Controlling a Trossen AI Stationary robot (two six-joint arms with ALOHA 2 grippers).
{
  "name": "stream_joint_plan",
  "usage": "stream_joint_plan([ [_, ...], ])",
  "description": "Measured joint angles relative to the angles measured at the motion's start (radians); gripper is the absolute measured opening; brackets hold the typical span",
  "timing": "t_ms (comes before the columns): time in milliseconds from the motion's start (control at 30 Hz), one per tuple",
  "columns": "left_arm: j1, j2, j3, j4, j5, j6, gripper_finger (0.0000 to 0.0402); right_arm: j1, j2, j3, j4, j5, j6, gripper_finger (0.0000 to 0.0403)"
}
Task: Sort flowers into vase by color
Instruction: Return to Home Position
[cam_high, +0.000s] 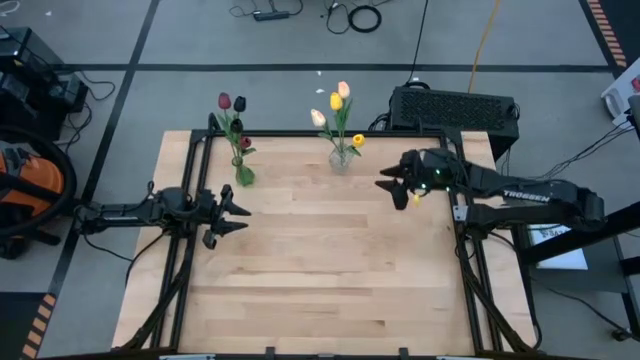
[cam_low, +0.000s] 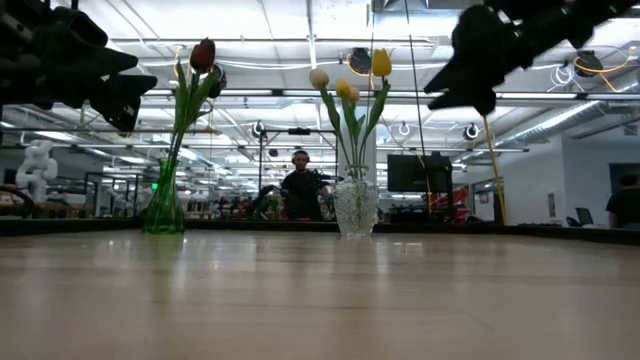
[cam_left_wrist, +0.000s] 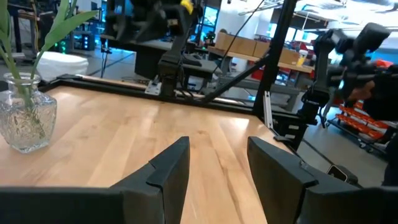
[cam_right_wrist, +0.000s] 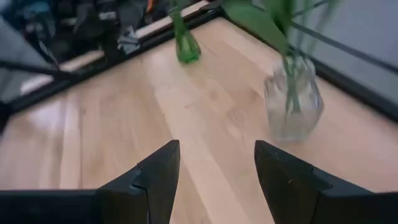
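Dark red flowers (cam_high: 232, 103) stand with their stems in a green vase (cam_high: 243, 175) at the table's far left. Yellow and cream flowers (cam_high: 337, 100) stand in a clear glass vase (cam_high: 340, 158) at the far middle. Both vases rest upright on their bases. My left gripper (cam_high: 238, 215) is open at the left side, nearer than the green vase (cam_low: 163, 210), with nothing between its fingers (cam_left_wrist: 168, 174). My right gripper (cam_high: 390, 187) is open above the table, right of the clear vase (cam_right_wrist: 292, 106), and holds nothing.
A black metal frame (cam_high: 300, 132) runs along the table's far, left and right edges. A black box (cam_high: 455, 108) sits behind the far right corner. The bare wooden top (cam_high: 320, 270) stretches from the vases to the near edge. A person (cam_low: 300, 190) sits in the room beyond.
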Motion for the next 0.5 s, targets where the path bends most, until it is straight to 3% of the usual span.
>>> stream_joint_plan([
  [267,0.000,0.000,0.000,0.001,0.000,0.000,0.0168,0.100,-0.186,-0.384,0.413,0.011,0.238,0.0201],
  [367,0.000,0.000,0.000,0.001,0.000,0.000,0.0168,0.186,-0.245,-0.492,0.538,0.105,0.297,0.0201],
  [500,0.000,0.000,0.000,0.002,0.000,-0.001,0.0168,0.289,-0.314,-0.557,0.558,0.271,0.314,0.0201],
])
